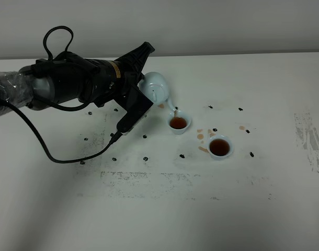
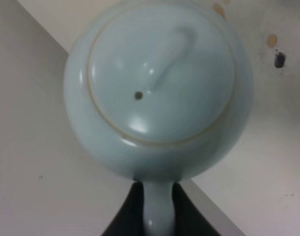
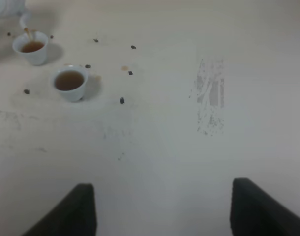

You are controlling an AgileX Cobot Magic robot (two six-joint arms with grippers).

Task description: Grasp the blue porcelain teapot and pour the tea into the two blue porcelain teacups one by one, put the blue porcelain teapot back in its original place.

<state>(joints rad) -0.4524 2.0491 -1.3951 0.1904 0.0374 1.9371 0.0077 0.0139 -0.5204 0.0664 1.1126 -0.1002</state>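
The left claw [image 2: 157,204] is clamped on the handle of the blue porcelain teapot [image 1: 155,87], tilting its spout over the nearer teacup [image 1: 178,123] on the white counter [image 1: 159,209]. Both that cup and the farther teacup [image 1: 220,147] hold tea, so pouring looks nearly done; returning the pot remains. The right claw [image 3: 162,209] hangs spread and empty.

In the high view the left arm covers the teapot [image 1: 155,87] on its handle side, and the left tool's fingertips are hidden there. The left wrist view is soft with blur; the handle [image 2: 157,211] runs off the picture's edge, and the spout lies out of sight behind the body. In the right wrist view the teapot is cut to a sliver at the corner, and only the two dark fingers [image 3: 76,211] of the right tool show, their bases cropped. The dark specks [image 1: 146,158] on the worktop [image 1: 159,209] are too small to identify.
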